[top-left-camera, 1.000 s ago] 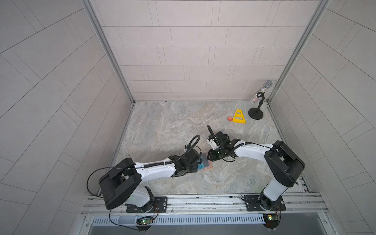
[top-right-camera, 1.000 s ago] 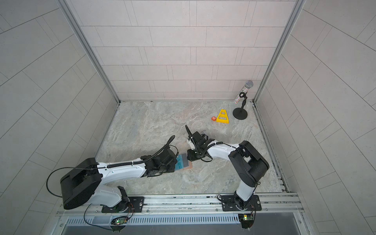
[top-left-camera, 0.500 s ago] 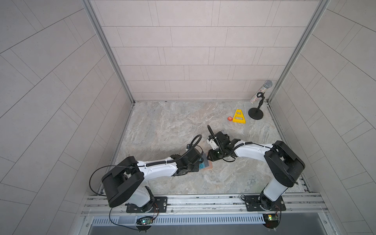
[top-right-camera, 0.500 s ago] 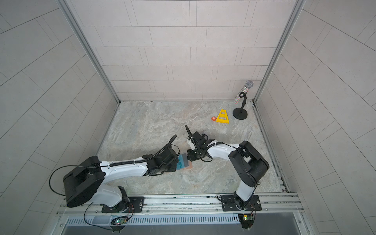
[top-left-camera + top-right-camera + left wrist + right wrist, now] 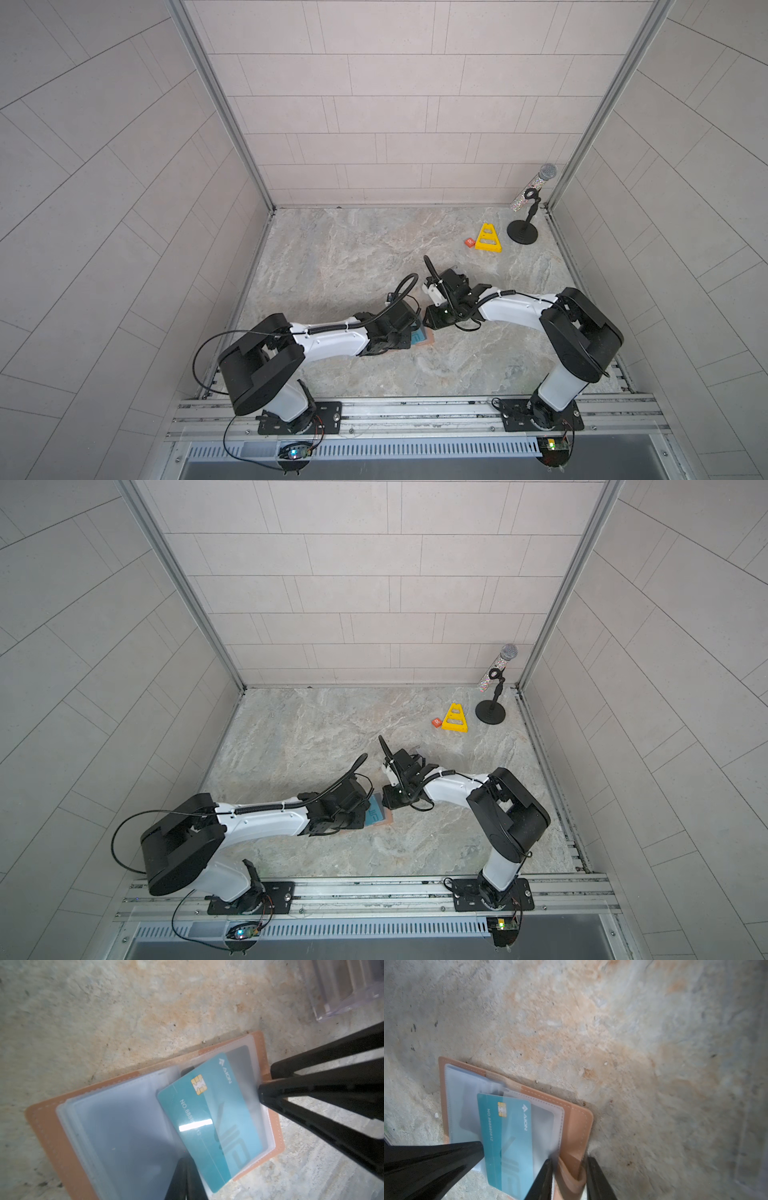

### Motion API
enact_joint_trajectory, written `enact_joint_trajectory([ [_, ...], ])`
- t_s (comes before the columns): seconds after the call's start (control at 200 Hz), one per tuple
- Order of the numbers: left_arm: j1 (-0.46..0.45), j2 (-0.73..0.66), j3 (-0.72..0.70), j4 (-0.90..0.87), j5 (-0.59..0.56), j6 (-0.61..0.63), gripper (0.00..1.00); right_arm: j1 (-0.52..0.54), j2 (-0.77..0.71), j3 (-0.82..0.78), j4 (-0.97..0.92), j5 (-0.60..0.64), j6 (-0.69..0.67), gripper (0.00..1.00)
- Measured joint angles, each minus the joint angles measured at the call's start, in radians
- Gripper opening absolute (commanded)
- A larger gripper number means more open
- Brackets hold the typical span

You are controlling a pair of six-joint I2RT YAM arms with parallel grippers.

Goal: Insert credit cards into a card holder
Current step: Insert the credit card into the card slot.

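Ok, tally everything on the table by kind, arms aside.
cards clearly seen: 2, a teal card and a dark grey card behind it
card holder: 1
clear box: 1
yellow triangle: 1
orange block: 1
microphone on stand: 1
total: 7
Other sleeves too hazy to count.

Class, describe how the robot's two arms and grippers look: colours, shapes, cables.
The left arm and right arm are alike: white tubular links, bulky black joint housings, black bases. Black cables loop over each wrist. The left gripper and right gripper have black, tapering fingers.
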Motion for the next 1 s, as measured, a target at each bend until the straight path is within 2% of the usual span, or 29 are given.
enact_joint_trajectory([
  [0.3, 0.0, 0.016, 0.019, 0.0, -0.01, 0.01, 0.09, 0.0, -0.005, -0.009, 0.012, 0.0, 0.002, 0.3],
  [1.001, 0.0, 0.046, 0.055, -0.022, -0.123, 0.028, 0.08, 0.0, -0.008, -0.015, 0.018, 0.0, 0.004, 0.3],
])
